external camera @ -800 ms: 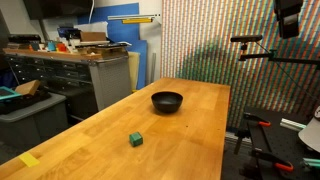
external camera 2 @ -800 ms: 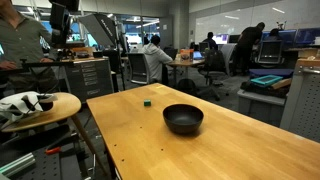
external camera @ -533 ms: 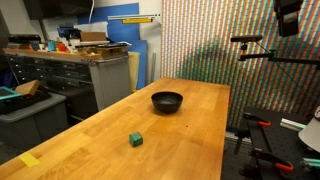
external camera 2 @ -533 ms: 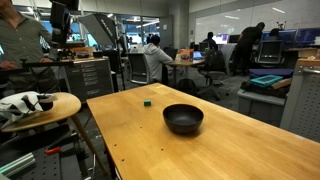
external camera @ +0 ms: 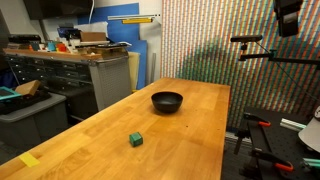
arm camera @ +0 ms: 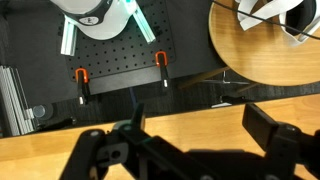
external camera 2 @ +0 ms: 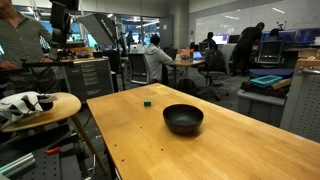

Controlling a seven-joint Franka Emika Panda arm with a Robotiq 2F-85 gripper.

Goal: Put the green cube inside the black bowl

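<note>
Because the green cube [external camera: 135, 139] looks light, rigid and smooth, close your wide-spread, empty gripper [arm camera: 185, 150] squarely across two opposite faces.

From where I stand, the desk [external camera: 190, 140] carries one green cube [external camera: 135, 139] and one black bowl [external camera: 167, 101], as both exterior views show. The wrist view adds two orange clamps [arm camera: 81, 76] [arm camera: 161, 62].

no readable text, labels or signs
</note>
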